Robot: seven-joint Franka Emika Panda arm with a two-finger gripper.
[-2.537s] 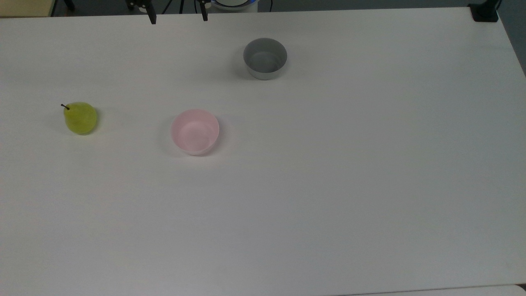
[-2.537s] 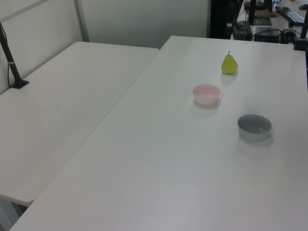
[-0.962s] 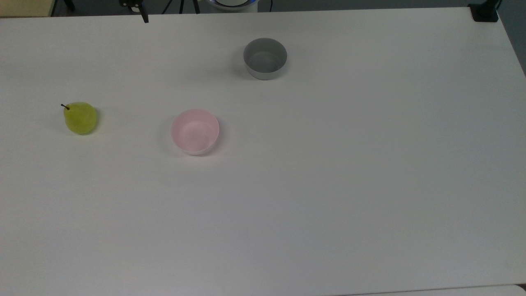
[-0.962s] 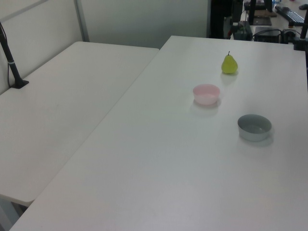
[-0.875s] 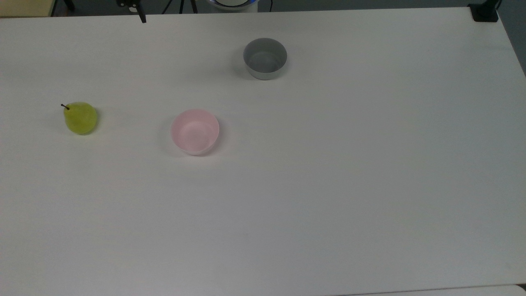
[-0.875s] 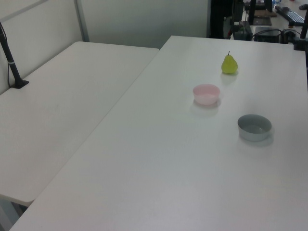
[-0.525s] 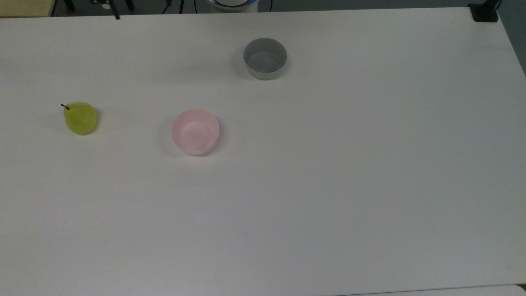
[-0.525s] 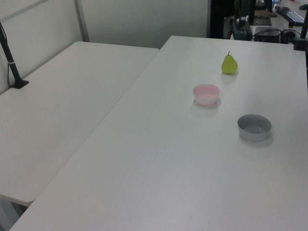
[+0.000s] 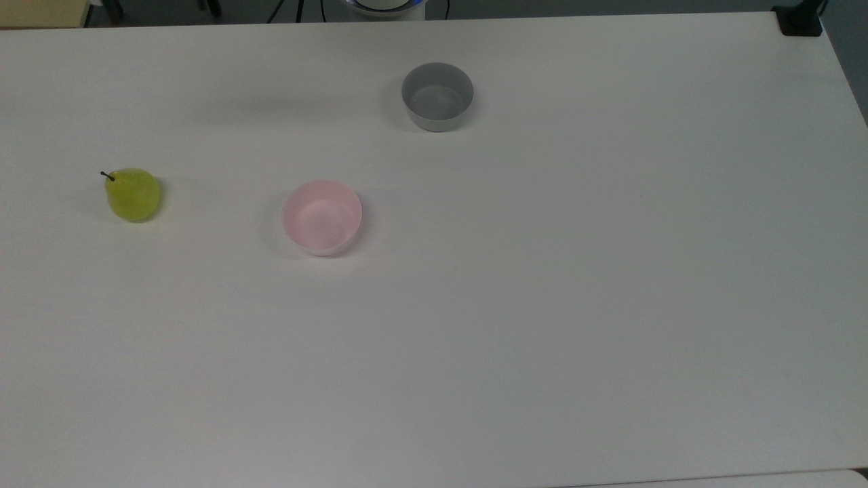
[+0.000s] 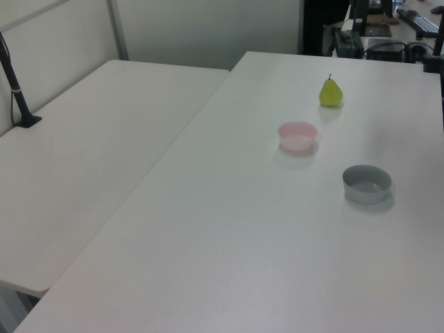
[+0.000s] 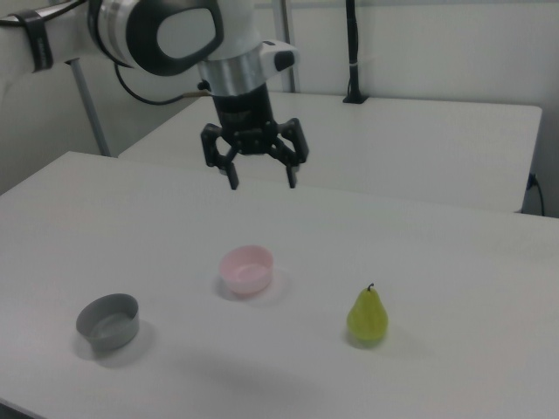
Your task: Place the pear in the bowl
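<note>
The yellow-green pear stands upright on the white table at the top view's left, also seen as pear and pear. The pale pink bowl sits apart from it toward the table's middle, shown too as bowl and bowl; it holds nothing. In the right view my gripper hangs open high above the table, on the near side of the pink bowl, with nothing between its fingers.
A grey bowl stands farther back in the top view, also grey bowl and grey bowl. A second white table adjoins in the left view. A black clamp sits at the top view's far right corner.
In the top view the gripper's fingertips slid leftward along the upper edge and left the picture. The pear and both bowls have not moved.
</note>
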